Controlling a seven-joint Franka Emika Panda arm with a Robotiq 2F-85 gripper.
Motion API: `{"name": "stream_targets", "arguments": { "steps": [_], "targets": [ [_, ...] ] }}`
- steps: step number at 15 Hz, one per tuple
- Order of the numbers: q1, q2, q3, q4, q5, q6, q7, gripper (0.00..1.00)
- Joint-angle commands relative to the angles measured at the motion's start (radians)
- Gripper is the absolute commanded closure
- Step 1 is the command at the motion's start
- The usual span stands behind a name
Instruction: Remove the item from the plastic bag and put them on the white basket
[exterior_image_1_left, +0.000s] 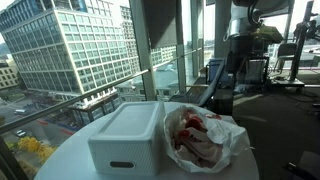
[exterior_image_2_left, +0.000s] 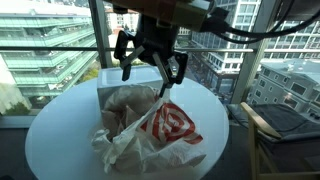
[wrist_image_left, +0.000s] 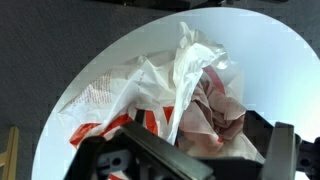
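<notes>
And here we are at the round white worktop (exterior_image_2_left: 55, 140), with the claw (exterior_image_2_left: 153, 78) hanging right above the action in an exterior view, its dark fingers (exterior_image_2_left: 126, 62) spread wide apart and nothing between them, wide open, folks! Directly beneath it lies the plastic bag (exterior_image_2_left: 150, 132), crinkled and white, its bold red print (exterior_image_2_left: 172, 125) facing up. Behind the bag, the white basket (exterior_image_2_left: 108, 95) peeks out, mostly hidden by the crumpled plastic. From the opposite side, an exterior view shows the white basket (exterior_image_1_left: 125, 140) sitting boxy and upside down, its slot handle facing the camera, and the plastic bag (exterior_image_1_left: 205, 140) right beside it. The bag's mouth gapes open this way, and inside it sits a pink bundle (exterior_image_1_left: 195, 135), crumpled and reddish; what it is, I cannot tell. Down in the wrist view, the claw (wrist_image_left: 190, 165) frames the bottom edge, blurred and dark. The plastic bag (wrist_image_left: 185, 85) rises in a twisted peak just above it, with the pink bundle (wrist_image_left: 215, 118) nestled in the folds. The pale worktop (wrist_image_left: 255, 40) curves around behind. Beyond the glass, city buildings (exterior_image_1_left: 70, 45) fill the windows.
</notes>
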Motion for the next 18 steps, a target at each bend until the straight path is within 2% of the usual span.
{"name": "stream_targets", "arguments": {
  "steps": [1, 8, 12, 16, 18],
  "targets": [
    [0.039, 0.128, 0.091, 0.024, 0.007, 0.116, -0.014, 0.00],
    [0.080, 0.338, 0.242, 0.017, -0.080, 0.371, 0.018, 0.00],
    [0.064, 0.476, 0.260, 0.032, -0.192, 0.563, 0.027, 0.00],
    [0.051, 0.572, 0.297, 0.029, -0.152, 0.668, -0.023, 0.00],
    [0.048, 0.617, 0.307, 0.032, -0.179, 0.703, -0.015, 0.00]
  ]
}}
